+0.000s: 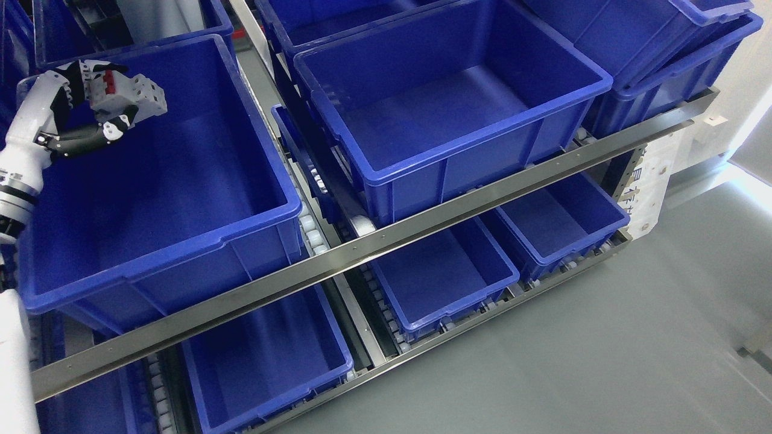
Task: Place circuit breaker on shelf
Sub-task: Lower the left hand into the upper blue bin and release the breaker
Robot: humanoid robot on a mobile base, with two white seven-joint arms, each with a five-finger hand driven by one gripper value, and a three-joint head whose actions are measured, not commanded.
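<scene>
Your left hand comes in from the left edge and hangs over the big blue bin at the left of the upper shelf. Its fingers are curled around the circuit breaker, a grey block with a red switch on top, which sits in the air above the bin's far left corner, clear of the bin floor. Your right hand does not show.

Just beside that bin, across a narrow gap with white rollers, stands a second blue bin of much the same size. More blue bins crowd behind it, and two stacked ones sit at the upper right. A long steel rail runs along the front edge of the upper shelf, under both big bins. Below it, the lower shelf holds three smaller blue bins side by side. The grey floor spreads out to the right.
</scene>
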